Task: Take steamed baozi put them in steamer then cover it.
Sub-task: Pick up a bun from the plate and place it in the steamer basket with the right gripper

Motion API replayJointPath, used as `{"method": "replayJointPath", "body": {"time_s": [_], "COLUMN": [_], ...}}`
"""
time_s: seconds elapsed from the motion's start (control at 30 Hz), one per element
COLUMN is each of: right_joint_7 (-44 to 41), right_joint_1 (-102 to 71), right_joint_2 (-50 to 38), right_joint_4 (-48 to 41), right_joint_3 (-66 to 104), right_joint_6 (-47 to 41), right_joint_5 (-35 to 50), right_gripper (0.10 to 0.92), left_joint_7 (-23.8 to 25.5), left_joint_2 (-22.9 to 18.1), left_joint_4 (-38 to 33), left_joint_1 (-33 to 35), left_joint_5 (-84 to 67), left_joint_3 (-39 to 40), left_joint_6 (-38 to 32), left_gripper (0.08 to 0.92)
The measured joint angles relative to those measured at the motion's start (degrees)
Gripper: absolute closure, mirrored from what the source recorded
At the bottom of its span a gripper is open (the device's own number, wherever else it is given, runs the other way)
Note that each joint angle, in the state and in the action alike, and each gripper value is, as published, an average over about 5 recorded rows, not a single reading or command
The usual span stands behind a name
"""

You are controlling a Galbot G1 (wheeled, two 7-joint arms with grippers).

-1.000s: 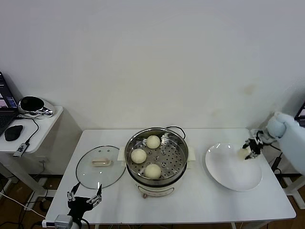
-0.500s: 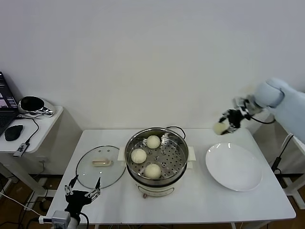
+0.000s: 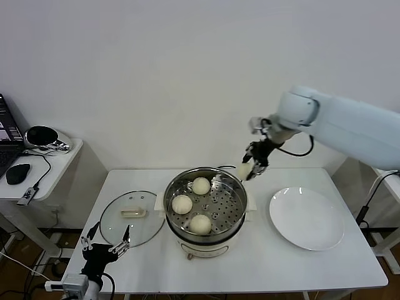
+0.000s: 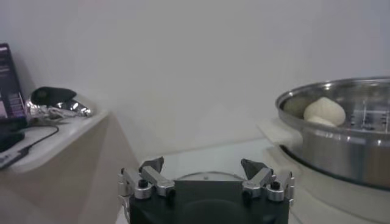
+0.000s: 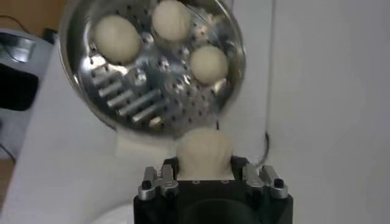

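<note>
You have a white table in front of you, smooth and flat, set against a plain pale wall. At its middle stands the steamer: a round, shiny steel basket with a perforated floor, sitting on a cream-white pot base. Three steamed baozi, smooth, round and cream-white, lie inside it, near the far, left and near edges of the floor. To your right of the steamer is a flat, round white plate, glossy and bare. To your left lies the cover, a round clear glass lid with a metal rim and a cream-white bar handle, flat on the table just beside the pot base.

Your right gripper hangs above the far right rim of the steamer, its jaws closed on the fourth baozi, which bulges out between them. Your left gripper sits low at the near left corner of the table, jaws spread wide and holding nothing, just short of the cover.

Off to your left a small side table carries a black mouse, a cable and a dark rounded device.
</note>
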Motion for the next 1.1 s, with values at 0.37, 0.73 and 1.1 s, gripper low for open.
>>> {"method": "replayJointPath", "body": {"time_s": [0.37,0.73,1.1], "right_joint_7": [1.4,1.5,1.9], "right_joint_1": [-2.2,-5.6,-8.7], "right_joint_2": [8.0,11.4,12.4], "right_joint_4": [-1.8,-4.3,-6.6], "right_joint_3": [-2.6,-3.3,-2.2], "right_joint_6": [-6.2,-8.3,-9.0], "right_joint_5": [2.6,0.4,-2.6], "right_gripper": [0.482,0.482,0.474], "left_joint_7": [0.1,0.2,0.2], "left_joint_2": [0.4,0.6,0.4], "left_joint_4": [1.2,2.6,3.3], "left_joint_1": [-1.1,-1.8,-2.0], "left_joint_5": [-0.8,-1.2,-1.1], "left_joint_3": [0.0,-0.1,0.0], "left_joint_6": [0.1,0.1,0.1], "left_gripper": [0.177,0.177,0.177]}}
